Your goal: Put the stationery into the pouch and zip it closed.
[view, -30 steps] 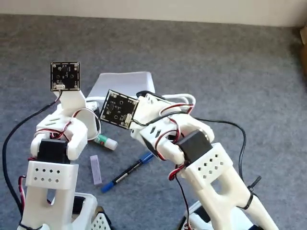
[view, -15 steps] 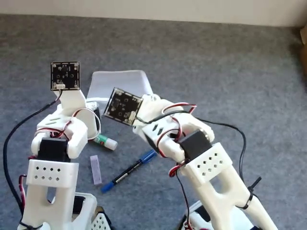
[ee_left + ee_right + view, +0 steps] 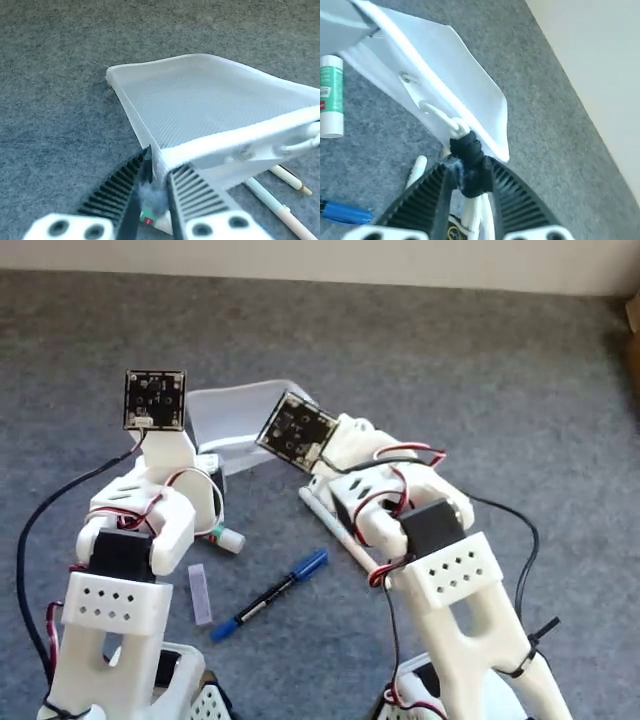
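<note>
Grey carpeted table surface [image 3: 480, 390] carries all items. Left arm [image 3: 140, 530] stands at the near left and right arm [image 3: 430, 560] at the near right, both angled toward the far centre-left, where their wrists meet at the pouch. Pouch [image 3: 232, 412], white mesh, sits at the far centre-left just beyond both wrists. In the left wrist view its mouth edge is raised off the carpet and its far end rests on the surface. Left gripper [image 3: 154, 192]: jaws together, clamped on the pouch's near corner, with fabric pinched between them. Right gripper [image 3: 468, 177]: jaws closed on the black zip pull [image 3: 466, 150] at the end of the pouch's zip edge, where a white cord loop joins the pull to the pouch. All visible stationery lies outside the pouch, on the carpet near it. White pen [image 3: 325, 518] lies diagonally under the right arm's wrist. Blue pen [image 3: 268, 595], with blue cap and dark barrel, lies diagonally at near centre between the two arms. Glue stick [image 3: 331, 95], white with a green label, lies just beside the left arm and near the pouch. Purple eraser [image 3: 200, 593] lies at near left, close to the blue pen's tip but apart from it.
</note>
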`<move>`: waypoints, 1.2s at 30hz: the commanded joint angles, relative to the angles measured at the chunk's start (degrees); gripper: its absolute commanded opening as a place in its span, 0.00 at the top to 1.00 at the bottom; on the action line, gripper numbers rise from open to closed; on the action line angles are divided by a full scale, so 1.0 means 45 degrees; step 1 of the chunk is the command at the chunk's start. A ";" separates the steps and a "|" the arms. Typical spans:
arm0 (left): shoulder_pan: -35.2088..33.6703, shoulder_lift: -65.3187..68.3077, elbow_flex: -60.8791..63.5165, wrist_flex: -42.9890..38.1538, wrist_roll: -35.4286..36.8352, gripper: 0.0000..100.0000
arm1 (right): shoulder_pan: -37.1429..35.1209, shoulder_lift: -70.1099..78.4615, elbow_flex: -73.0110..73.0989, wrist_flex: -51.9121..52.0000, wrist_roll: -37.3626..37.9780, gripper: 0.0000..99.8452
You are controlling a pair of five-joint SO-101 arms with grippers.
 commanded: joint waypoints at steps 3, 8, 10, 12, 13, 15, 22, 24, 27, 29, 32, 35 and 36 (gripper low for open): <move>-0.0147 0.0010 -0.0186 -0.0059 0.0039 0.99 | 0.1807 -0.0127 -0.0049 -0.0322 0.0313 0.99; -0.0147 0.0010 -0.0186 -0.0059 0.0039 0.99 | 0.2491 -0.0127 -0.0147 -0.0342 0.0313 0.99; -0.0147 0.0010 -0.0186 -0.0059 0.0039 0.99 | 0.2725 -0.0127 -0.0420 -0.0303 0.0313 0.99; -0.0147 0.0010 -0.0186 -0.0059 0.0039 0.99 | 0.2784 -0.0127 -0.0498 -0.0264 0.0274 0.99; -0.0147 0.0010 -0.0186 -0.0059 0.0039 0.99 | 0.2745 -0.0127 -0.0518 -0.0244 0.0234 0.99; -0.0147 0.0010 -0.0186 -0.0059 0.0039 0.99 | 0.2549 -0.0147 -0.0557 0.0244 0.0195 0.99; -0.0147 0.0010 -0.0205 -0.0059 0.0039 0.99 | 0.0322 -0.2120 -0.2100 0.2667 -0.2032 0.75; -0.0147 0.0010 -0.0205 -0.0059 0.0039 0.99 | -0.0987 -0.2901 -0.1709 0.2803 -0.1778 0.72; -0.0147 0.0010 -0.0205 -0.0039 0.0039 0.99 | -0.2608 -0.3683 -0.0713 0.2686 -0.1289 0.72; -0.0147 0.0010 -0.0186 -0.0020 0.0039 0.99 | -0.3389 -0.3780 -0.0225 0.2686 -0.1035 0.72; -0.0147 0.0010 -0.0186 0.0000 0.0039 0.99 | -0.4034 -0.3780 0.0186 0.2159 -0.0469 0.72; -0.0147 0.0010 -0.0186 0.0000 0.0039 0.99 | -0.4190 -0.3780 0.0967 0.1045 -0.0254 0.72; -0.0147 0.0010 -0.0166 0.0000 0.0039 0.99 | -0.4190 -0.3780 0.1221 0.0615 -0.0254 0.72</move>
